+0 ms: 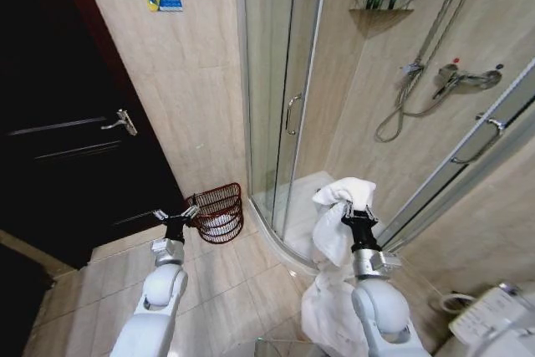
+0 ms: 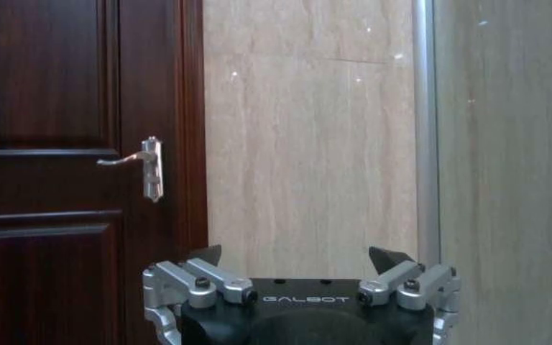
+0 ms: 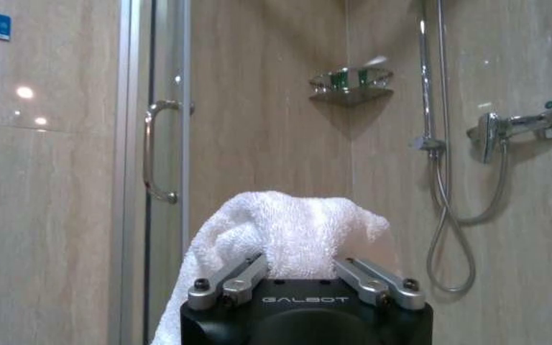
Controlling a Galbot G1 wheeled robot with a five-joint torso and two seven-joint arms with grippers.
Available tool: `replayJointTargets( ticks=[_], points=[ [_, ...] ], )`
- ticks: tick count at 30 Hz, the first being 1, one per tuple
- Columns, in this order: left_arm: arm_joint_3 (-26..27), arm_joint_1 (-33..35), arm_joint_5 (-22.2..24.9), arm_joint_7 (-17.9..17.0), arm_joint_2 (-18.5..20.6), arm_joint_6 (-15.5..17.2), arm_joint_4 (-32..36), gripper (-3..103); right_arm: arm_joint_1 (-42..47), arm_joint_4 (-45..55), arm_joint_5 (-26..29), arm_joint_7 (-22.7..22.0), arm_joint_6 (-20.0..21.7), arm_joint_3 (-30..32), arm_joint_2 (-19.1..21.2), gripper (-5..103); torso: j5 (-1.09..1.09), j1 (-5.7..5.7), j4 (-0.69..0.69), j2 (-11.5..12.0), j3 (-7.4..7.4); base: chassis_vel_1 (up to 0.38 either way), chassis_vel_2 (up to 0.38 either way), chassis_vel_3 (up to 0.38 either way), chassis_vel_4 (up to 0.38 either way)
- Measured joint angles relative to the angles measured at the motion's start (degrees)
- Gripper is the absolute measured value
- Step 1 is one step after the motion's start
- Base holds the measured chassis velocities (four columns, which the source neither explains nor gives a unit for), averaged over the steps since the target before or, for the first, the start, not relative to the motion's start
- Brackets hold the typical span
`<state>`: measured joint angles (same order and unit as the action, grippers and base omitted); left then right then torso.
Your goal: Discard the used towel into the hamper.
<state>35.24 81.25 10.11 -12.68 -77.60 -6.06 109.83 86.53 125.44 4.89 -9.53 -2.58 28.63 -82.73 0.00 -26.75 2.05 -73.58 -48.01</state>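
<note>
- tiled bathroom floor [image 1: 226, 282] in beige, with a dark wooden door [image 1: 58, 123] on the robot's left and a glass shower cabin [image 1: 284, 81] ahead.
- right gripper [image 1: 360, 211] raised in front of the shower, fingers pressed together on the white towel [image 1: 338, 215]; seen closer from the right wrist, with the towel [image 3: 290, 230] bunched between the fingers [image 3: 233, 282].
- most of the cloth hanging down below the claw, draped beside and in front of the right arm, so long axis roughly vertical.
- hamper [image 1: 219, 211] standing on the floor at the corner where the beige wall meets the shower glass, something pale lying inside.
- from the loaded claw, hamper lying toward the robot's left and lower, well apart, with the curved shower step [image 1: 292, 248] between.
- left gripper [image 1: 178, 216] just beside the hamper and much nearer to it, fingers spread and holding nothing; from its own wrist camera, left gripper [image 2: 305, 266] facing the wall and the door handle [image 2: 141, 162].
- judged from this: towel on the farther arm, so a leftward and downward reach across needed, with care that the hanging tail clears the rim.
</note>
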Motion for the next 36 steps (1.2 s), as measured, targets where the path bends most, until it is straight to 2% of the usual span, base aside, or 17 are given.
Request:
replayJointTargets(
  ticks=[11,36],
  points=[
    [0.42,-0.41,1.92,-0.80,0.27,1.11,0.05,100,0.63,-0.16,-0.98,0.35,-1.18,-0.41,0.18,12,0.00,0.00,0.01,0.00,0.00,0.079,0.084,-0.075,-0.075],
    [0.13,-0.51,1.97,-0.17,0.10,0.30,-0.67,100,0.72,-0.44,-1.84,1.45,-2.14,-0.61,0.54,12,0.00,0.00,0.01,0.00,0.00,0.150,0.153,-0.046,-0.044]
  ],
)
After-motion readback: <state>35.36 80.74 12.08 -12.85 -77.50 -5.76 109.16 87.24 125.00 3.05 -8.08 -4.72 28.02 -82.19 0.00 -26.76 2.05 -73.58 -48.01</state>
